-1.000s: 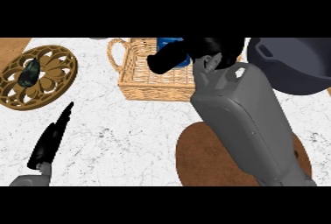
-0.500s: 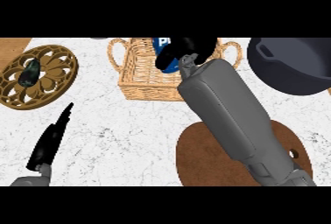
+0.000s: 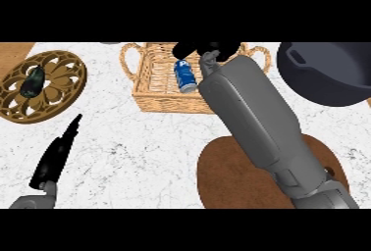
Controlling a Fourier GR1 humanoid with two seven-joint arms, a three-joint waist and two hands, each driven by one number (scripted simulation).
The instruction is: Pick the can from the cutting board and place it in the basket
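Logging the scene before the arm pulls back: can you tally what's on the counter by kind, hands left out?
Can: 1, blue, lying in the basket
Wicker basket: 1
Round wooden cutting board: 1
Carved wooden trivet: 1
Dark object on the trivet: 1
Dark pot: 1
Total: 6

1. The right forearm (image 3: 257, 122) comes in from the lower right of the frame and slants up toward the top centre, filling much of the right half.
2. The right hand (image 3: 206, 49) shows at the top centre, fingers spread apart and holding nothing.
3. The left hand (image 3: 54, 157) rests at the lower left, fingers straight and pointing up.
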